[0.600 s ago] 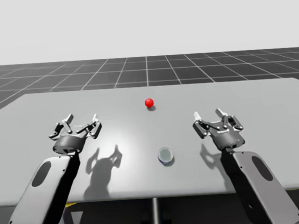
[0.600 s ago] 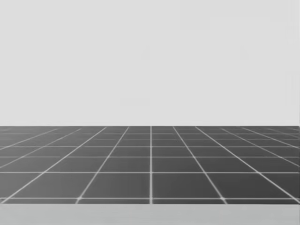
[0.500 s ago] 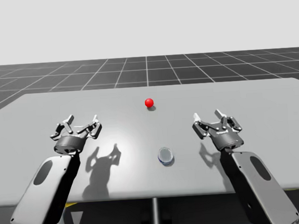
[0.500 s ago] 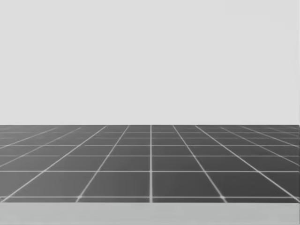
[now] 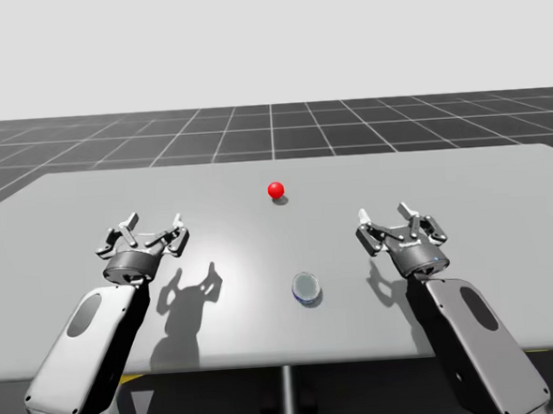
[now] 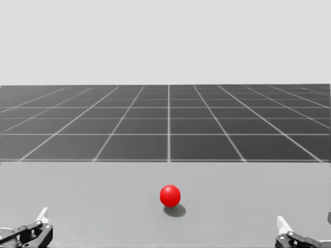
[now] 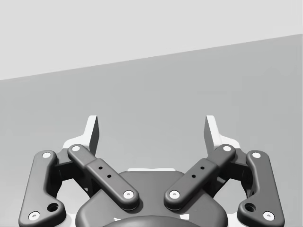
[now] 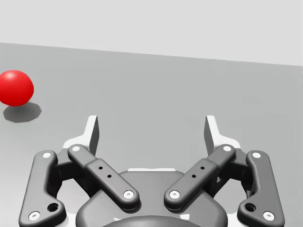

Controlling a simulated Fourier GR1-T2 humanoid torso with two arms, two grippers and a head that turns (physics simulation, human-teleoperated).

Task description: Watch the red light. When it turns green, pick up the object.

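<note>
A red ball-shaped light (image 5: pixel 275 190) sits on the grey table (image 5: pixel 500 184) at mid-back; it is red in the head view (image 6: pixel 170 196) and in the right wrist view (image 8: pixel 15 88), off to the side ahead of the fingers. A small round glassy object (image 5: pixel 306 287) lies nearer the front, between my two arms. My left gripper (image 5: pixel 148 232) hovers open over the table's left part, with nothing between its fingers (image 7: pixel 152 130). My right gripper (image 5: pixel 387 221) hovers open just right of the round object, also holding nothing (image 8: pixel 152 130).
The table's front edge (image 5: pixel 286 364) runs just below the round object. A dark gridded floor (image 5: pixel 272 127) lies beyond the far edge. One fingertip of each gripper pokes up at the head view's lower corners, left fingertip (image 6: pixel 42 214) and right fingertip (image 6: pixel 282 225).
My head has turned downward, so the table, the red light and both grippers' tips now show in the head view. Both arms have barely shifted. The light stays red.
</note>
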